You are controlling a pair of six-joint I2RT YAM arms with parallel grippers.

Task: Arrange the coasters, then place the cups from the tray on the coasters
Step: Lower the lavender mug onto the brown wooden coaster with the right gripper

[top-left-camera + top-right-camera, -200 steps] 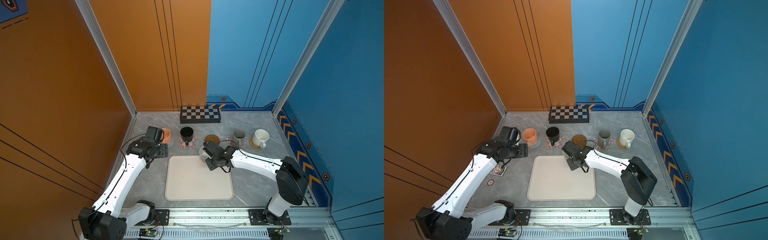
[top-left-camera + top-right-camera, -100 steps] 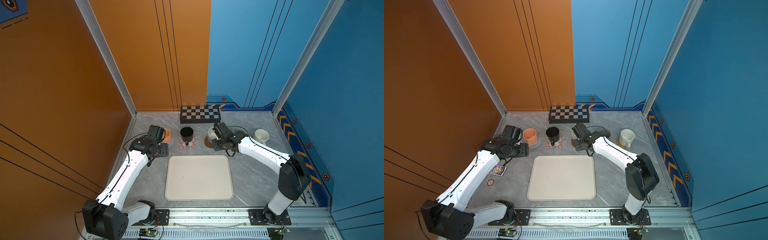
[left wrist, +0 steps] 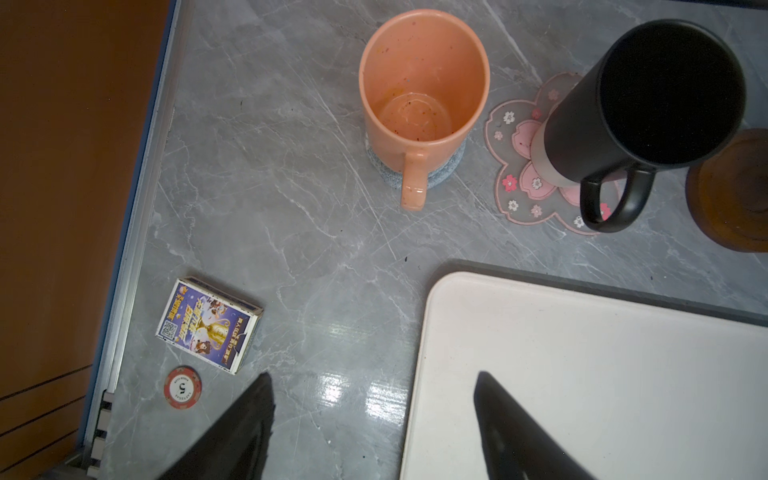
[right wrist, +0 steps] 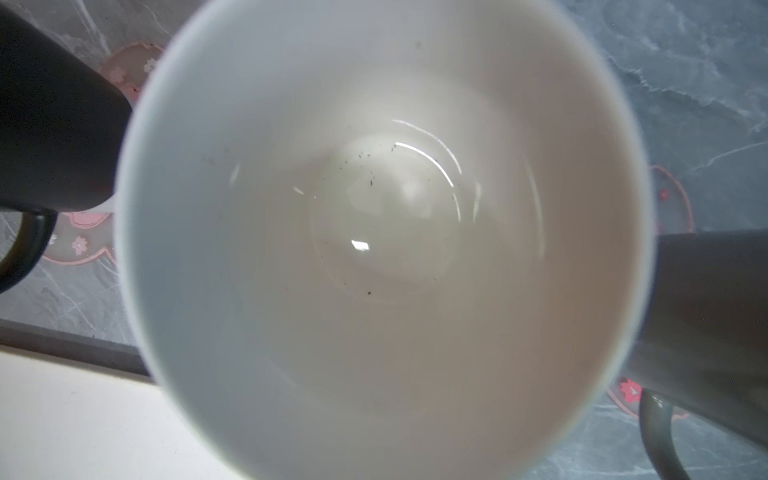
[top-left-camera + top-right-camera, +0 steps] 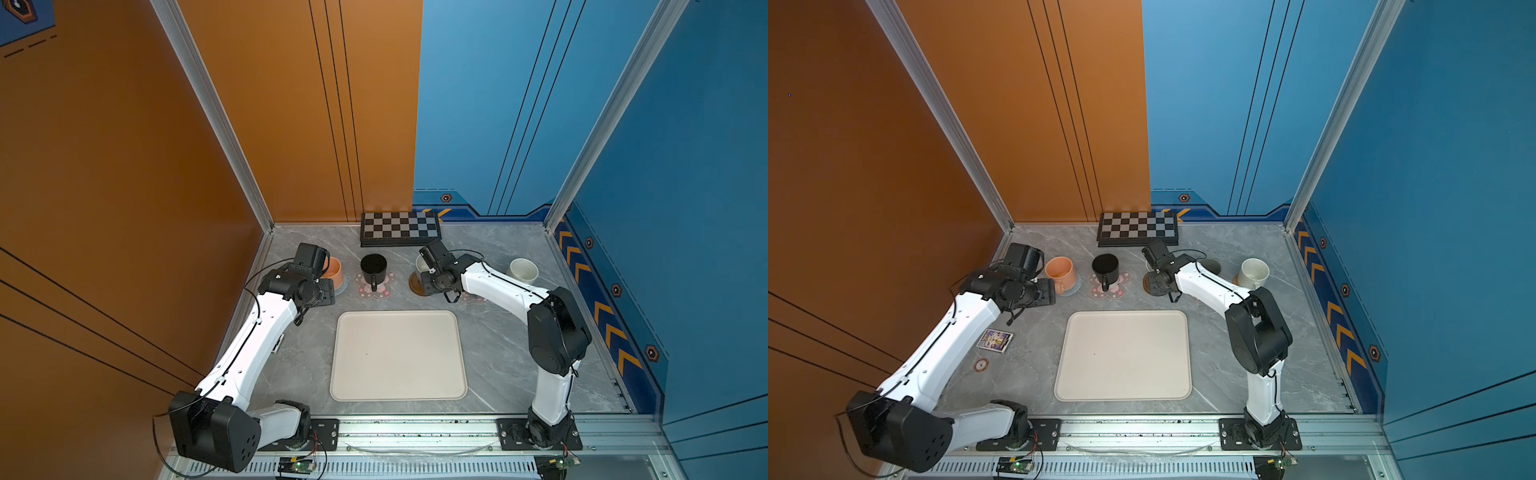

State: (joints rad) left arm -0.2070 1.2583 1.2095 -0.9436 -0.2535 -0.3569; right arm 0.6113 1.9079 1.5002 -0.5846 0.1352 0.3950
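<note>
**Five cups, five coasters, one tray**

Five cups stand in a row along the worktop's far side. The orange cup (image 3: 419, 83) is on the blue-grey coaster (image 3: 446, 170), and the black cup (image 3: 648, 108) is on a pink flower coaster (image 3: 523, 166). The grey cup (image 5: 1213, 266) is on the second pink flower coaster (image 4: 673, 203), and the white speckled cup (image 5: 1253, 272) is on the rattan coaster (image 5: 1236, 280).

The right gripper (image 5: 430, 279) is clamped on the lavender cup (image 4: 382, 249) over the brown coaster (image 3: 731, 199); whether cup and coaster touch cannot be told. The left gripper (image 3: 372, 376), jaws apart, hovers at the tray (image 5: 399, 357)'s far left corner, with the orange cup just beyond it.
</note>
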